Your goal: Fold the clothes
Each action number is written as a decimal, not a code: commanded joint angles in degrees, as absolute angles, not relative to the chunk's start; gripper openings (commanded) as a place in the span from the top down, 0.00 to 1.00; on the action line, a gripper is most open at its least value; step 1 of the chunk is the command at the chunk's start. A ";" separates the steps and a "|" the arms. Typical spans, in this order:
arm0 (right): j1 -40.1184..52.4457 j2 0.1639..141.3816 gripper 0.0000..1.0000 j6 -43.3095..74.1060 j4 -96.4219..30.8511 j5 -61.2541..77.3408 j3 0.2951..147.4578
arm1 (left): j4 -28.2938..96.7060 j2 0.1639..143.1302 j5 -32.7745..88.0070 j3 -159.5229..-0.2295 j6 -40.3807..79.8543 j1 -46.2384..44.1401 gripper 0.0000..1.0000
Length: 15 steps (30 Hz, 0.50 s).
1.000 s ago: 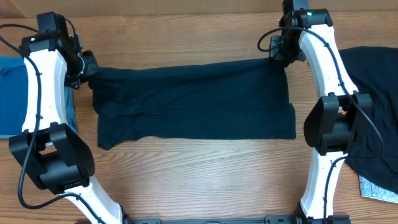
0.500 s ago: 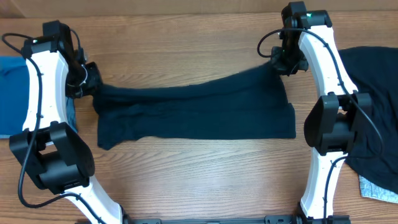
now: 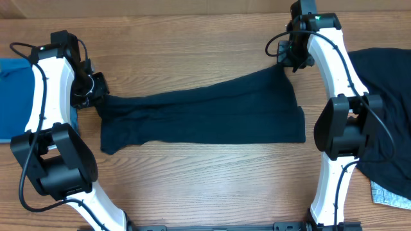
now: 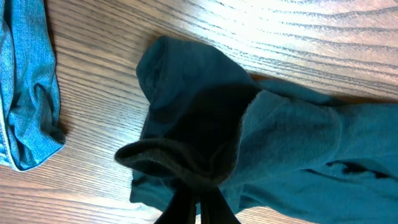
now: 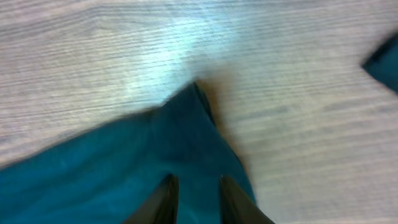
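Tabletop, wood grain. Navy garment lies spread across the middle. Its long axis runs left to right, from one arm to the other, and its far edge sits lower at the left end than at the right. A second dark pile lies at the right edge and a blue garment at the left edge, both apart from the piece in hand.

Left gripper is at the far-left corner, pinched shut on the cloth, which bunches up in a fold ahead of the fingers. Right gripper is at the far-right corner with its fingers a little apart. The cloth lies flat under the gap and looks let go, though that view is blurred.

Judgement: the body of the garment lies nearward of both grippers, so the fold likely runs across the short axis. Each arm is nearest its own corner. The right corner wants re-pinching first, or the edge may travel skewed.
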State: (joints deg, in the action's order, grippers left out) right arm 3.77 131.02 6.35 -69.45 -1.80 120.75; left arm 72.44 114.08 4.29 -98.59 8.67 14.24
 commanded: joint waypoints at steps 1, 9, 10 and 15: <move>3.53 132.84 0.65 5.54 -65.36 -0.38 119.39 | 72.20 114.13 4.51 -98.17 8.99 13.85 0.96; 3.53 136.03 0.66 5.54 -59.33 0.14 119.28 | 71.90 114.13 4.54 -98.17 9.02 13.82 0.96; 3.53 136.44 0.66 5.56 -59.42 0.16 119.28 | 71.83 114.13 4.54 -98.17 9.02 13.82 0.96; 3.57 137.73 0.66 5.56 -59.77 0.19 119.24 | 71.75 114.13 4.54 -98.17 8.99 13.85 0.96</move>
State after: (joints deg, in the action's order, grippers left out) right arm 3.77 136.27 5.91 -59.68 -0.19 119.44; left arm 71.96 114.08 4.29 -98.54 8.67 14.24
